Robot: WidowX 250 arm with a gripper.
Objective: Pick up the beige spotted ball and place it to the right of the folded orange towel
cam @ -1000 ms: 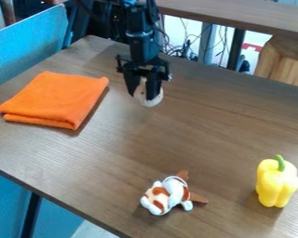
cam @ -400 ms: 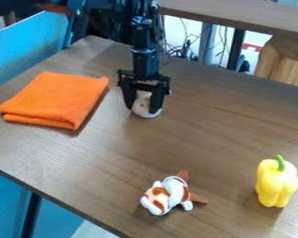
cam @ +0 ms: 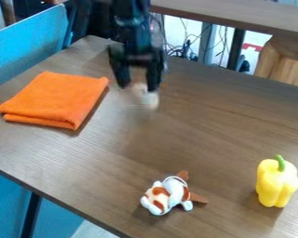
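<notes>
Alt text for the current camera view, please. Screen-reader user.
Black robot hand letting go of a blurred whitish object over a brown wood-grain table, upper centre. A folded orange cloth lies at left, a brown-and-white plush toy at bottom centre, and a yellow bell pepper with a green stem stands at lower right.

Surface (cam: 207, 135): brown wood-grain, dark edge, black leg (cam: 31, 216) below front left. Blue panel (cam: 27, 56) along left side. Second wood-grain tabletop (cam: 239, 18) behind; loose dark cables (cam: 176, 49) beneath. Pale wooden furniture (cam: 287, 61) at upper right. Light floor (cam: 92, 231) at lower left. Soft shadows on surface.
</notes>
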